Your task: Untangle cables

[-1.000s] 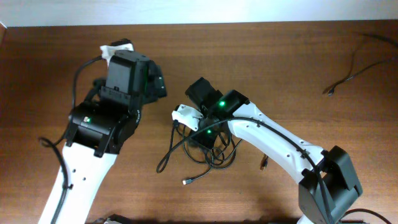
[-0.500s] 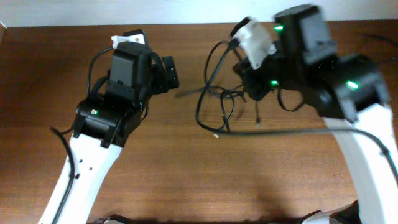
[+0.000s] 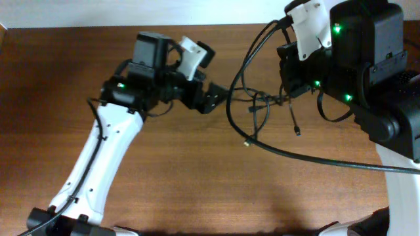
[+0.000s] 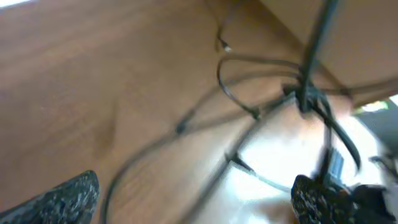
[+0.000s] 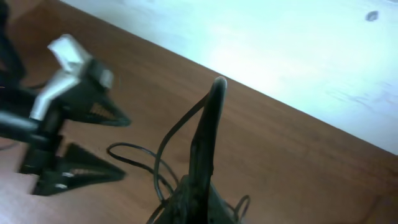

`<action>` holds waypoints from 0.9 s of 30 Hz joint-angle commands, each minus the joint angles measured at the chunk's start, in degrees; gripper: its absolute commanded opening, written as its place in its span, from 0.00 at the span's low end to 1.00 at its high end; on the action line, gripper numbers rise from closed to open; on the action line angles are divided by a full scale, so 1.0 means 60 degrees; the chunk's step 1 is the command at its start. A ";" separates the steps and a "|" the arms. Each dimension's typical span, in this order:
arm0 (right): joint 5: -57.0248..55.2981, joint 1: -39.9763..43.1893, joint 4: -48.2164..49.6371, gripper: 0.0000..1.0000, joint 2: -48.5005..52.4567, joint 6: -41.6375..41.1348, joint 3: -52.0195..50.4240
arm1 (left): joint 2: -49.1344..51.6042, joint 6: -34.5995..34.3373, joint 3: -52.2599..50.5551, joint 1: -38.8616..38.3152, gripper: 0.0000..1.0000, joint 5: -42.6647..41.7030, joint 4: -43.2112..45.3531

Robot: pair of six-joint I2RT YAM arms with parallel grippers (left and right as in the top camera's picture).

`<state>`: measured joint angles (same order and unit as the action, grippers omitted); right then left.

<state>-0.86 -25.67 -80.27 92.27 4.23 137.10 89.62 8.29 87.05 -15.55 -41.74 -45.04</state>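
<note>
The cables (image 3: 252, 108) are thin black cords looped into a tangle, hanging lifted above the brown table, with small plug ends dangling (image 3: 246, 143). My right gripper (image 5: 216, 84) is shut on a strand of the cables, and loops trail below its fingers (image 5: 158, 163). In the overhead view that gripper's black fingers show below the white wrist mount. My left gripper (image 3: 211, 97) is open, just left of the hanging loops and apart from them. In the left wrist view the knot of the cables (image 4: 303, 96) hangs ahead, beyond the wide gap between the fingertips (image 4: 69, 198).
The wooden table (image 3: 164, 183) runs to a pale edge at the back (image 3: 98, 16). The bulky right arm (image 3: 374, 72) fills the upper right. A thicker black arm cable (image 3: 315, 160) sweeps across the table's right half.
The right gripper closed on the tangle and carried it up off the table, toward the back right. The left arm swung right, toward the hanging loops, staying open.
</note>
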 commanded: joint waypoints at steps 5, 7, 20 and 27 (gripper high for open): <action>0.0280 0.0419 0.0637 0.04 0.0040 -0.0543 0.0251 | -0.0415 0.2291 0.0011 0.1188 0.99 -0.2765 -0.0900; 0.0284 0.0419 0.0623 0.04 0.0040 -0.0550 0.0251 | -0.0412 0.2437 0.0007 0.0790 0.99 -0.2758 -0.0860; 0.0980 0.0415 0.0226 0.04 0.0000 -0.0612 0.0255 | -0.0404 0.3927 0.0007 -0.0382 0.99 0.1803 -0.1086; 0.2062 0.0415 0.0200 0.04 -0.0007 -0.0619 0.0678 | -0.0033 0.4135 0.0007 -0.1137 0.99 0.1836 -0.1005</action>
<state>9.02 -23.38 -79.31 92.38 1.13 138.26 88.68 31.94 87.02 -19.64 -31.09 -51.22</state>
